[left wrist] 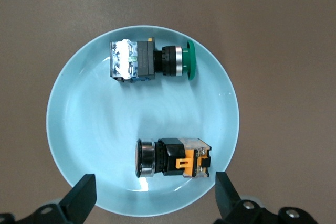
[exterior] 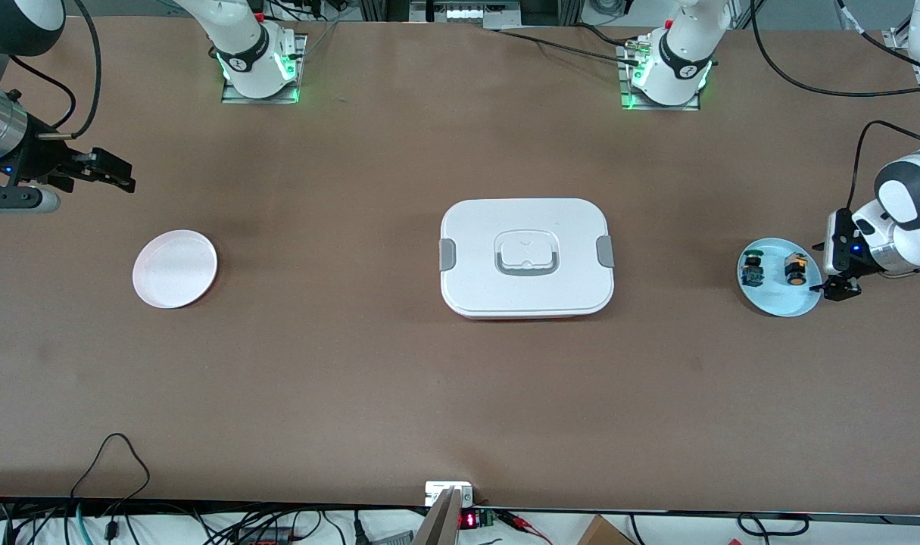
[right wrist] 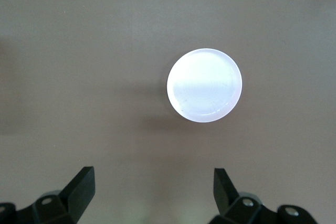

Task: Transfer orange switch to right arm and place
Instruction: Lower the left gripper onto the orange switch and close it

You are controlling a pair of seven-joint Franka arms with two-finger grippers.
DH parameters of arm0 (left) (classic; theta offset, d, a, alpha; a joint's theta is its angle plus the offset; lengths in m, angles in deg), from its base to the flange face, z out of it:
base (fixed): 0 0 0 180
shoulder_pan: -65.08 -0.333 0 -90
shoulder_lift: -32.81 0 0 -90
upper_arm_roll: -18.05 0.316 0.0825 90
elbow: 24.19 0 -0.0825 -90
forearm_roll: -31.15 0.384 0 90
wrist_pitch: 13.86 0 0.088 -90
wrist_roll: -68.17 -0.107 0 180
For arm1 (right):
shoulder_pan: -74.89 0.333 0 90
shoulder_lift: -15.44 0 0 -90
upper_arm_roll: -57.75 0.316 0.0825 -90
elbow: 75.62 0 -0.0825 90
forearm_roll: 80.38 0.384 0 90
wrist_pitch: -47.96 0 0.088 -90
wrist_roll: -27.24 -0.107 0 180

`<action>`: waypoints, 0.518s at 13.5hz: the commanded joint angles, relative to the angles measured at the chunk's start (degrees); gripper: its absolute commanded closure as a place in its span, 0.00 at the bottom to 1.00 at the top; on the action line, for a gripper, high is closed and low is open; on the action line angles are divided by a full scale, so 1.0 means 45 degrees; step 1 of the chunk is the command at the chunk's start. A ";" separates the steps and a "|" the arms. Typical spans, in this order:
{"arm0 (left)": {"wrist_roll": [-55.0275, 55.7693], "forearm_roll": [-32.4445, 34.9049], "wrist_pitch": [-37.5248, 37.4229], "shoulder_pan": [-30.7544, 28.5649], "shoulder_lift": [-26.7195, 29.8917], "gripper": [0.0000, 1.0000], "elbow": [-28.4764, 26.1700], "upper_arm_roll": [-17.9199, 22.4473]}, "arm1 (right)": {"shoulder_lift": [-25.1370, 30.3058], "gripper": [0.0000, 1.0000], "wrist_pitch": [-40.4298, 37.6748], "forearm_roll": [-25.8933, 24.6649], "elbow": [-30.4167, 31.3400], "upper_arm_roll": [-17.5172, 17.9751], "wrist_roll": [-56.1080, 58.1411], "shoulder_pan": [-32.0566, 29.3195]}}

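orange switch (left wrist: 173, 157) — left end effector (left wrist: 152, 200) above, spread

Brown table (exterior: 353, 363) — cables along edge

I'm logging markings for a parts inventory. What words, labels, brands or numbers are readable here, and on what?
None can be read.
Red digits on the small display at the table edge nearest the front camera: too small.
Round marks on both arm bases: too small.
Orange switch, green-topped switch, blue plate, pink plate, white lidded box: no text visible.
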 commanded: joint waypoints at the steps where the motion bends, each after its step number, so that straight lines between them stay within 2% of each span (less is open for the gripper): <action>1: -0.1081 -0.0623 0.0717 -0.0492 -0.0051 0.01 -0.0454 -0.0235 | -0.0127 0.00 -0.0280 0.0039 -0.0293 0.0042 0.0107 -0.0053; 7: -0.1141 -0.0681 0.0817 -0.0570 -0.0089 0.01 -0.0612 -0.0274 | -0.0107 0.00 -0.0280 0.0039 -0.0312 0.0042 0.0107 -0.0053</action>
